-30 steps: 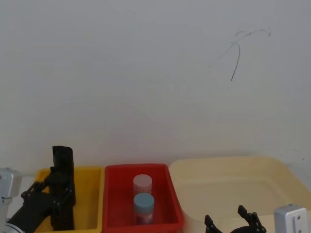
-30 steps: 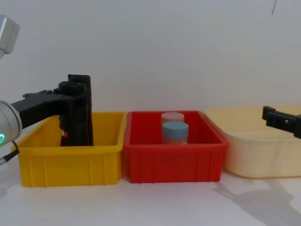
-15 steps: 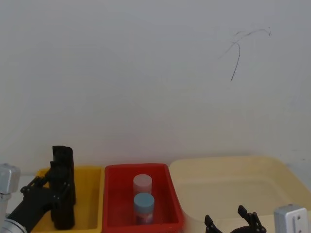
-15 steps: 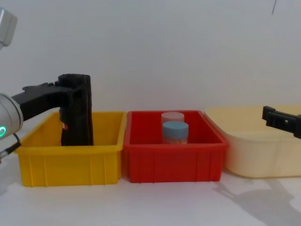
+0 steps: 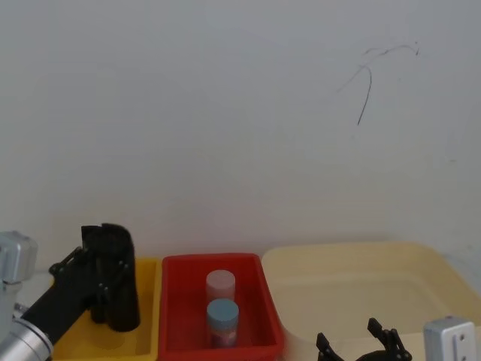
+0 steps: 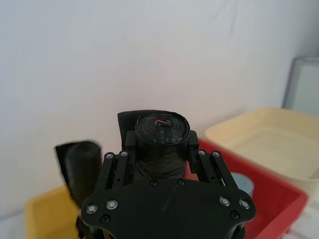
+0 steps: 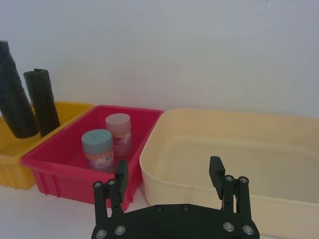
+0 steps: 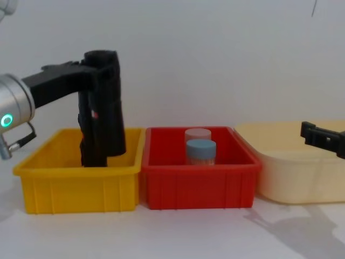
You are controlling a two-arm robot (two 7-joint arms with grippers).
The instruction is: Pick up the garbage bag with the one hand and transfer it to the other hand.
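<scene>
While the lift is in hand, I place everything off the red plastic bin [image 8: 197, 186]. The wide cream plastic tub [image 8: 285, 172] sits just right of it and the yellow plastic bin [image 8: 75, 189] touches its left side.

The garbage bag [image 8: 110, 124], a tall matte-black roll, hangs tilted above the yellow bin, left of the red bin, its top leaning away from the red bin. The left gripper [image 6: 160, 154] pinches it near the top, jaws pressed on either side. A second black roll [image 6: 77, 167] stands in the yellow bin, farther from the red bin. Inside the red bin are a blue-capped jar [image 8: 200, 151] and a pink-capped jar [image 8: 198, 133].

The right gripper [image 7: 168, 169] waits over the cream tub, right of the red bin, jaws spread.

I judge the next move is to carry the bag across above the red bin, high enough to miss the jars, with its lower half free for the waiting jaws.

In the chest view the two black rolls merge, so I cannot tell whether the bag's lower end is above the yellow rim. The right arm is cut off at that view's edge.
</scene>
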